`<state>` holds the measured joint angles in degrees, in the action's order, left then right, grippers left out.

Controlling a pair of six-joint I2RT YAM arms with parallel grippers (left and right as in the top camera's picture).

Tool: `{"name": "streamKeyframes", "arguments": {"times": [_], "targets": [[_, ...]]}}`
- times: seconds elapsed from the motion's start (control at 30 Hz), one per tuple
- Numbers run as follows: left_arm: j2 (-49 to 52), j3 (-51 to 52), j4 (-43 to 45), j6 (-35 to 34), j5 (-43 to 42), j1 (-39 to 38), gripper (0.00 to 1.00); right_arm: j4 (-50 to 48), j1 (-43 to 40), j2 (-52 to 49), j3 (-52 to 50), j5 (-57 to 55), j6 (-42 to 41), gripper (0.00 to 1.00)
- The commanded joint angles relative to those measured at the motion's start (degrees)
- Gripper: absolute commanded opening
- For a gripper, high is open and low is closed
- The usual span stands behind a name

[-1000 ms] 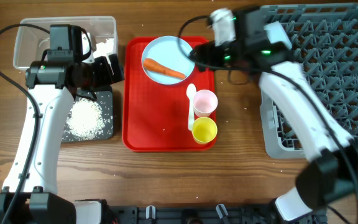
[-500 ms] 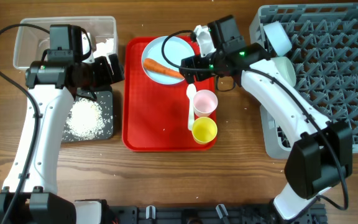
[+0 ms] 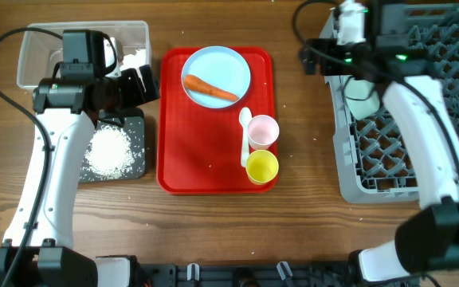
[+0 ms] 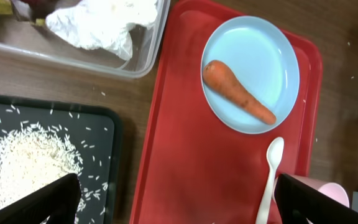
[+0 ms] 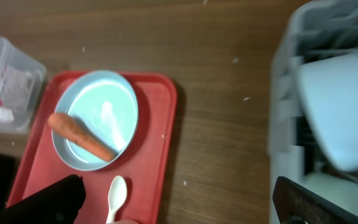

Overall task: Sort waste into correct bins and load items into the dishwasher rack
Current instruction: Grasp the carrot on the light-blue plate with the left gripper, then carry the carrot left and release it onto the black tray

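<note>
Carrot (image 3: pixel 210 89) lies slantwise on the pale blue plate (image 3: pixel 231 65), which sits at the far end of the red tray (image 3: pixel 205 151) in the middle of the table (image 3: pixel 309 159). Just near of the plate, on the tray's right side, the white spoon (image 3: pixel 245 135) lies with its bowl toward the plate and its handle running alongside the pink cup (image 3: pixel 262 131). The yellow cup (image 3: pixel 262 167) stands just nearer, right beside the pink one, and both are upright with mouths up. Left of the red tray is the black tray (image 3: pixel 138 127), holding a heap of white rice (image 3: pixel 106 151) with stray grains around it. Beyond it is the clear tub (image 3: pixel 34 60), where the crumpled white napkin (image 4: pixel 104 22) rests against the right-hand wall. The left gripper (image 4: pixel 178 180) hangs above the spot where tub, black tray and red tray meet, its jaws spread wide with nothing between them. On the right stands the grey dishwasher rack (image 3: pixel 373 159), with a pale blue bowl (image 5: pixel 347 118) set in its far left corner. The right gripper (image 5: pixel 178 182) is above the bare wood between the red tray and that corner of the rack, jaws likewise wide apart and empty.
</note>
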<state>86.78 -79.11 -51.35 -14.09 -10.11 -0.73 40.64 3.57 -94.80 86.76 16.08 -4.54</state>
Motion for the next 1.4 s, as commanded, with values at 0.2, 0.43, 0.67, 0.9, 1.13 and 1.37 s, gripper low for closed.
{"name": "streamKeyframes", "arguments": {"times": [0.2,0.43,0.67,0.9,1.13,1.37], "targets": [[3.65,-0.39,20.57,-17.62,4.42,-11.28,0.90,8.85,-1.62,3.63,0.66,-0.87,-0.04,0.99],[19.10,-0.39,28.65,-32.46,11.80,-20.65,0.82,11.76,-1.62,3.65,0.66,-2.78,-0.09,0.99],[30.10,-0.39,31.10,-44.78,13.51,-23.63,0.72,13.05,-1.62,3.63,0.66,-4.48,0.04,1.00],[35.45,-0.39,32.98,-46.84,15.21,-23.91,0.69,13.03,-1.62,3.63,0.66,-4.48,0.07,1.00],[37.09,-0.39,33.83,-46.82,15.56,-23.91,0.29,13.00,-1.62,3.63,0.63,-4.48,0.07,1.00],[35.74,-0.42,32.68,-42.32,13.81,-23.91,0.21,12.98,-1.62,3.63,0.61,-4.50,1.22,1.00]]}}
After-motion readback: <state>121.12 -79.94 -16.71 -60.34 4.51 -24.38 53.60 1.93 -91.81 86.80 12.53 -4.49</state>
